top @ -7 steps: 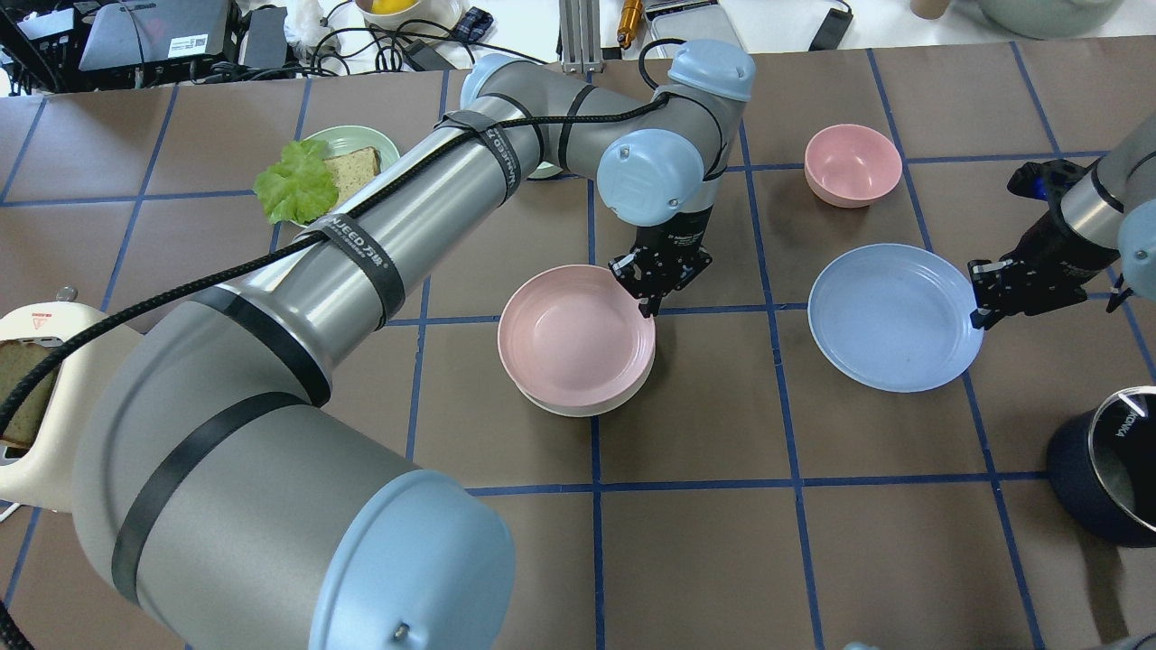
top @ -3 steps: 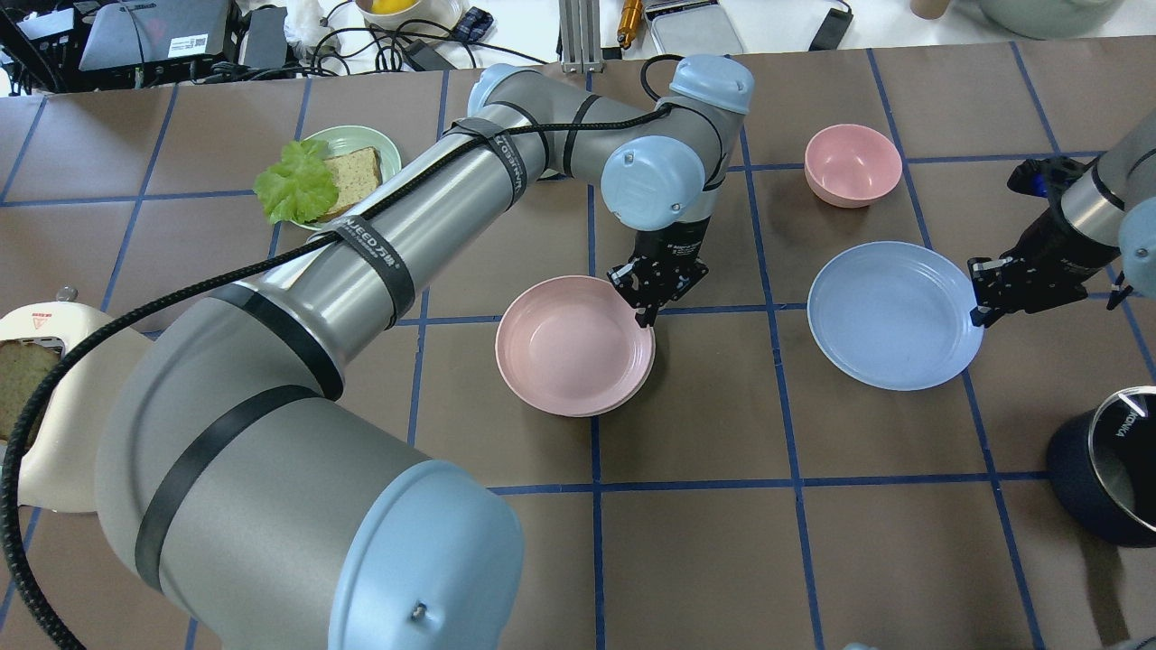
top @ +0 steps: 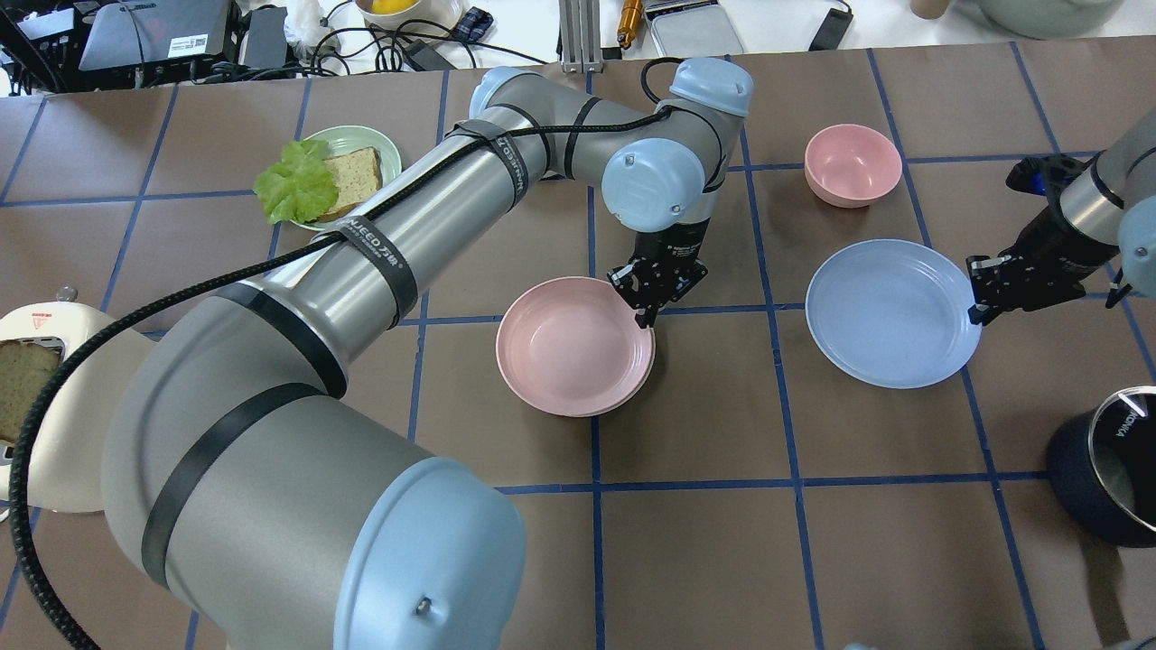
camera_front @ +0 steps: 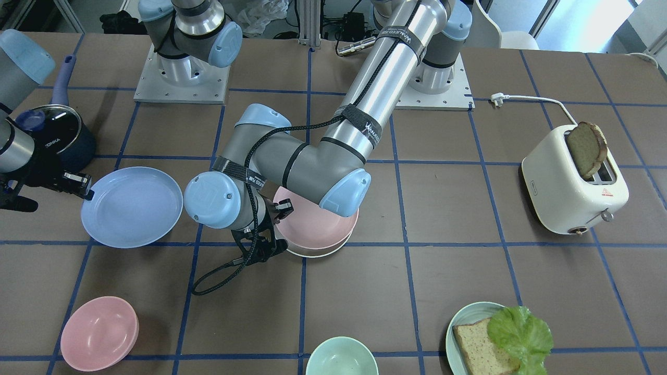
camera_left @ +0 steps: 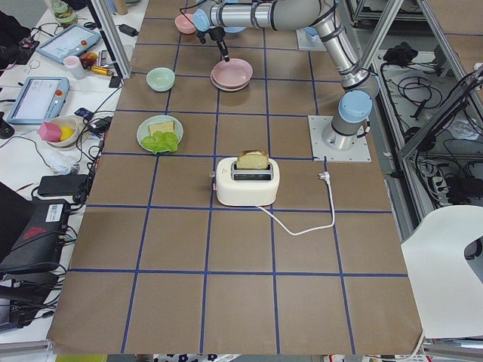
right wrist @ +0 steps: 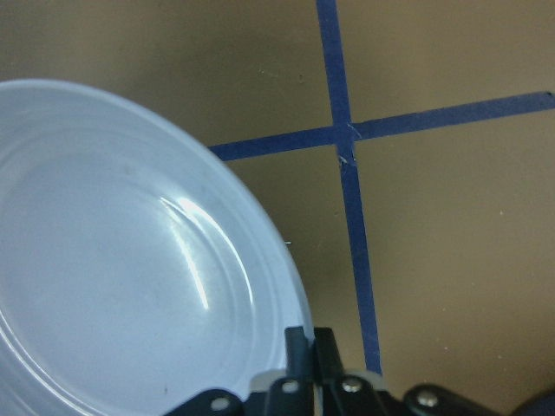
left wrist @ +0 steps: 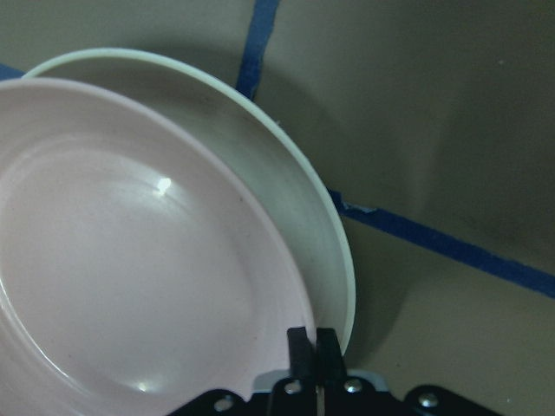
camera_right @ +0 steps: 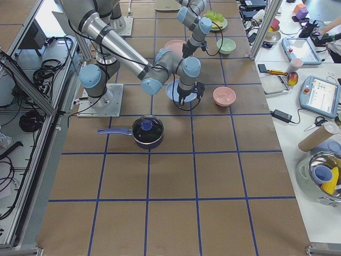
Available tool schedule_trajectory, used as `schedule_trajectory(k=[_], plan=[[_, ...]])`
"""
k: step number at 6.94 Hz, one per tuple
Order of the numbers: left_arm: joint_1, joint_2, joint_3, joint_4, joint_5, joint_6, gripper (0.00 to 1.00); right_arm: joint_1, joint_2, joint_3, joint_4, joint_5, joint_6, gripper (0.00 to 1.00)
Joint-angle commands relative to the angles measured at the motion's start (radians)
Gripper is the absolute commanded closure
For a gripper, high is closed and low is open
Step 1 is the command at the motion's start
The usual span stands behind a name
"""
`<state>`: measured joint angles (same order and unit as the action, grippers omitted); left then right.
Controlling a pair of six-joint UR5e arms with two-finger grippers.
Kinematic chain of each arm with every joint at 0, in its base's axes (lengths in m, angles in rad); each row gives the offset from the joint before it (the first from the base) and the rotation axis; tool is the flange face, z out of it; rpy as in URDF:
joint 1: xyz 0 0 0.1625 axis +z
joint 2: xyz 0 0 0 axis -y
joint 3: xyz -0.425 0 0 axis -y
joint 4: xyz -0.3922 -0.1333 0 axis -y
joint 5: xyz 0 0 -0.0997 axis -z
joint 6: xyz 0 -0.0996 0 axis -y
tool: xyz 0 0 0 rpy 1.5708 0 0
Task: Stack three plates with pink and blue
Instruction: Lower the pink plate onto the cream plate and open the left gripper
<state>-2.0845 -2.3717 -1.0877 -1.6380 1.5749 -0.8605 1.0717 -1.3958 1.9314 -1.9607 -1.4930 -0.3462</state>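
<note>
The pale pink plate (top: 569, 348) lies nested on the cream-white plate (left wrist: 286, 208) near the table's middle. Only a thin rim of the cream plate shows in the front view (camera_front: 318, 253). My left gripper (top: 645, 311) is shut on the pink plate's right rim; in the left wrist view (left wrist: 314, 347) its fingers are pressed together there. The light blue plate (top: 890, 311) is to the right, apart from the stack. My right gripper (top: 975, 311) is shut on its right rim, as the right wrist view (right wrist: 310, 347) shows.
A small pink bowl (top: 852, 164) stands behind the blue plate. A dark pot (top: 1106, 465) is at the right edge. A teal plate with bread and lettuce (top: 330, 171) and a toaster (top: 36, 397) are at the left. A teal bowl (camera_front: 341, 357) sits behind my left arm.
The pink plate has come down and settled almost squarely on the cream-white plate, with my left gripper still on its rim. The blue plate has hardly moved.
</note>
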Motion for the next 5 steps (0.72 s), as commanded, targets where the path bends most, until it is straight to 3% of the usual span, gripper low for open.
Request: schedule_trajectory(k=[1,2,4,5], plan=[[0.004,-0.001,0.002,0.006,-0.006,0.0,0.98,0.001,-0.003,-0.002,-0.001,0.0,0.001,1.0],[0.004,0.0,0.002,0.006,-0.007,0.0,0.91,0.001,0.0,-0.005,-0.001,-0.001,0.001,1.0],[0.011,-0.001,0.002,0.006,-0.012,0.0,0.9,0.001,0.0,-0.005,-0.001,0.004,0.003,1.0],[0.011,0.0,0.002,0.006,-0.012,0.0,0.81,0.001,0.0,-0.005,-0.001,0.005,0.001,1.0]])
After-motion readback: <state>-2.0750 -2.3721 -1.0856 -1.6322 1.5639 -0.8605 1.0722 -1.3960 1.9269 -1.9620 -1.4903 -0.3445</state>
